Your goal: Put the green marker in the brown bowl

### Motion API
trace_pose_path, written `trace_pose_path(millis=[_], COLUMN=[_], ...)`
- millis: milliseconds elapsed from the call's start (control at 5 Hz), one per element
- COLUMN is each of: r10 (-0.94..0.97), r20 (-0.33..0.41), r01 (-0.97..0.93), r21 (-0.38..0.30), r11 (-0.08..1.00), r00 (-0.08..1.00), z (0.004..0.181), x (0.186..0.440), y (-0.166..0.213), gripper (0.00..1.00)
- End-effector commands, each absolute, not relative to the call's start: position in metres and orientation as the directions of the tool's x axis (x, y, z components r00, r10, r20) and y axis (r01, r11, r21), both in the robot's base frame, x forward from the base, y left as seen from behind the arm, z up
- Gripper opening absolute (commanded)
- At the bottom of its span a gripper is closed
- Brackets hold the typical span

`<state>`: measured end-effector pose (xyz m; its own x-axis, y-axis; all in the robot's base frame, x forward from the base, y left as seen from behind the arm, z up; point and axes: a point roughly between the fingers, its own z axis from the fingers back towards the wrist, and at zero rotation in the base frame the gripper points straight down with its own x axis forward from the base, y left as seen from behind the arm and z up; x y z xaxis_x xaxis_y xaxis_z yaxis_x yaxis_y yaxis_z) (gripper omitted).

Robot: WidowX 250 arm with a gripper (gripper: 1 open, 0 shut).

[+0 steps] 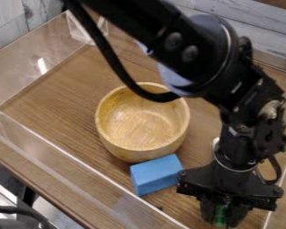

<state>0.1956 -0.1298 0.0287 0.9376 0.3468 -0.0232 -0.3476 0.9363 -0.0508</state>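
The brown bowl (143,123) is a round wooden bowl standing on the wood-grain table at centre, with nothing in it. The green marker (220,215) lies on the table at the lower right. Its green end shows between the black fingers, its white other end peeks out past the arm, and the rest of it is hidden behind the arm. My gripper (225,211) points straight down onto the marker, low at the table, with its fingers shut on that green end. It stands to the right of the bowl and nearer the front, apart from the rim.
A blue rectangular block (156,173) lies between the bowl and the gripper, close to the gripper. Clear plastic walls (38,148) ring the table. The bulky black arm (193,54) arches over the bowl from the upper left.
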Motion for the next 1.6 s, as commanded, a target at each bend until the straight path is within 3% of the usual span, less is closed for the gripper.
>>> trace_pose_path(millis=[0,200,600,800,1000,1400], r10=[0.334,0.316,0.248,0.194,0.204,0.228], r20=[0.009,0.009,0.045,0.063,0.077,0.106], r01=[-0.332,-0.315,-0.245,-0.191,-0.200,-0.222], r21=[-0.081,-0.074,-0.060,-0.052,-0.061,-0.071], r11=[0.940,0.946,0.968,0.980,0.978,0.973], r00=[0.942,0.949,0.968,0.979,0.976,0.968], z=[0.048,0.058,0.120,0.153,0.175,0.170], x=[0.205,0.204,0.206,0.209,0.217,0.214], y=[-0.133,-0.132,-0.123,-0.106,-0.081,-0.060], gripper=[0.00,0.00,0.00,0.00,0.00,0.00])
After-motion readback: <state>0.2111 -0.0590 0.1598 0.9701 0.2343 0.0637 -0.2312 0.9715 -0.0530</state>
